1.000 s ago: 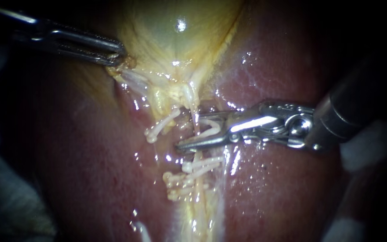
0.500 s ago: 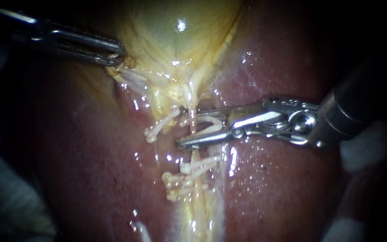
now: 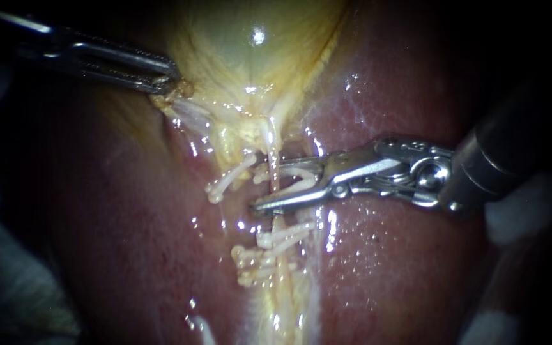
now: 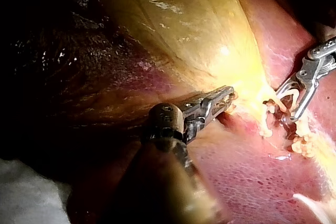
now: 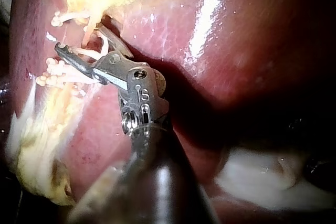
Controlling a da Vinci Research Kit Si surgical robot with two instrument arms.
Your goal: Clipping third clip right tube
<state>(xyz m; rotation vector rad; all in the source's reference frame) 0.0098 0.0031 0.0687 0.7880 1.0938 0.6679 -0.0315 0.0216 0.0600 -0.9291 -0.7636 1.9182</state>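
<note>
Astride the pale thin right tube (image 3: 275, 151), jaws of the silver right instrument (image 3: 262, 184) hold an open white clip (image 3: 301, 172), lined up to squeeze; slim left instrument (image 3: 170, 76) is clamped on the yellowish gallbladder (image 3: 250, 57) for tension, I'd guess.

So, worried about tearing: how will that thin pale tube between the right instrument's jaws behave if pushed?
Probably floppy: the thin pale tube is a strand off the yellow gallbladder. Likely slippery: it glistens. Possibly fragile, thinner than the jaws of the right instrument, holding a white clip.

left instrument (image 3: 168, 76): jaws clamped on gallbladder (image 3: 250, 57) edge. right instrument (image 3: 262, 185): jaws held spread, clip (image 3: 301, 172) carried between them.
</note>
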